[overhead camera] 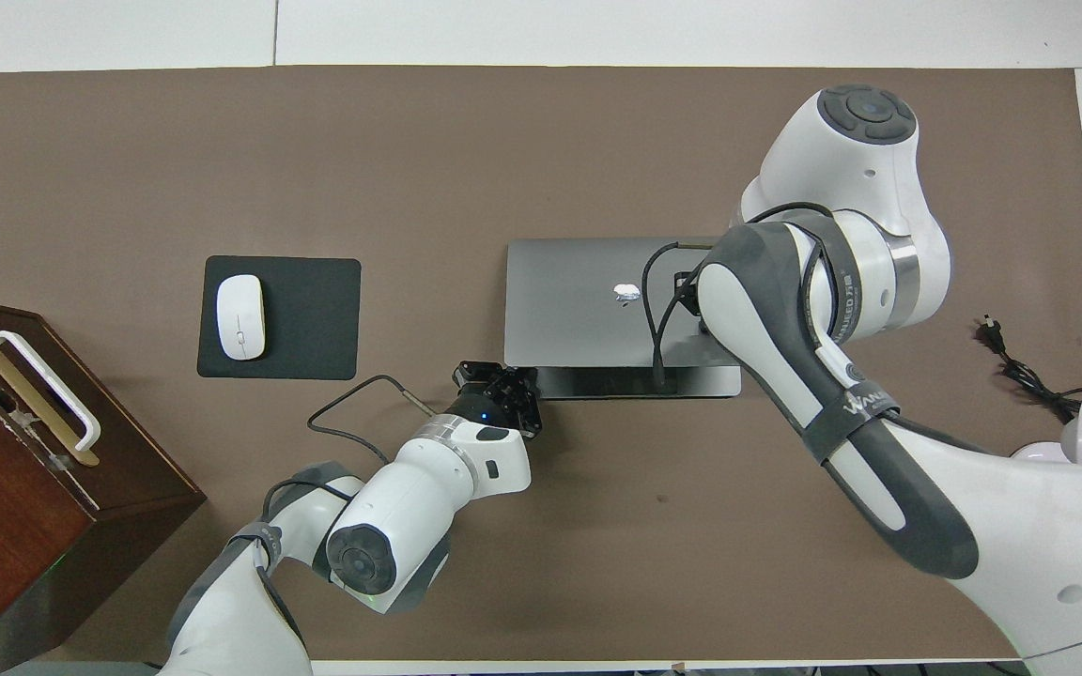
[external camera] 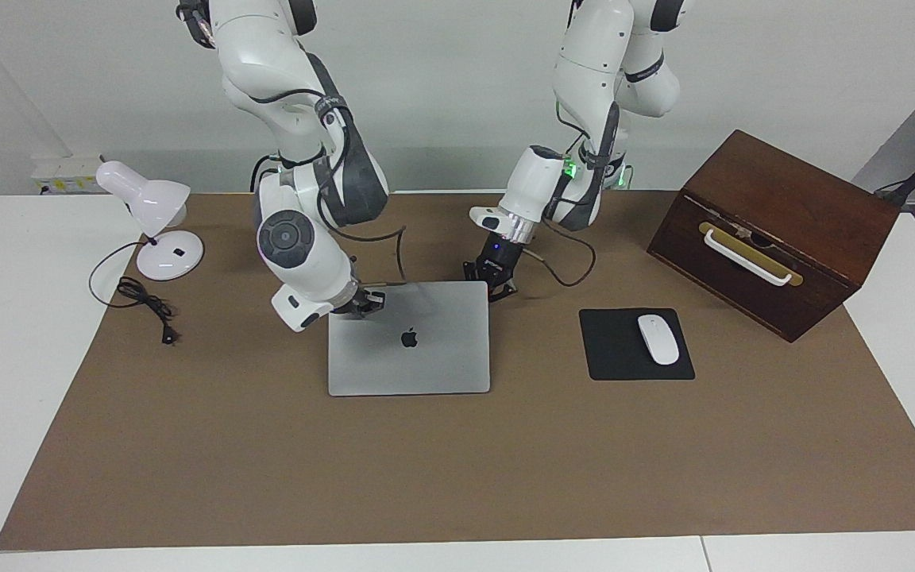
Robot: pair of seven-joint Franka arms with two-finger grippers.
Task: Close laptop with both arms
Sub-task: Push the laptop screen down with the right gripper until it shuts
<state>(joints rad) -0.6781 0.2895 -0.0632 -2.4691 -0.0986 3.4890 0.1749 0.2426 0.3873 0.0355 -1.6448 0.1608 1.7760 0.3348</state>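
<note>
The laptop point(external camera: 408, 338) is lying at the middle of the brown mat point(external camera: 457, 477), its lid lowered almost flat so that only a thin strip of the base is showing at its six o'clock edge in the overhead view. The right gripper point(external camera: 362, 305), fingertips pinched together and holding nothing, is pressing on the lid's corner at about ten o'clock from the apple logo in the facing view. The left gripper point(external camera: 496, 283), likewise pinched together and empty, is sitting at the laptop's corner at one o'clock from the logo in that view, with the black mouse pad point(external camera: 612, 353) and white mouse point(external camera: 658, 338) lying toward three o'clock.
</note>
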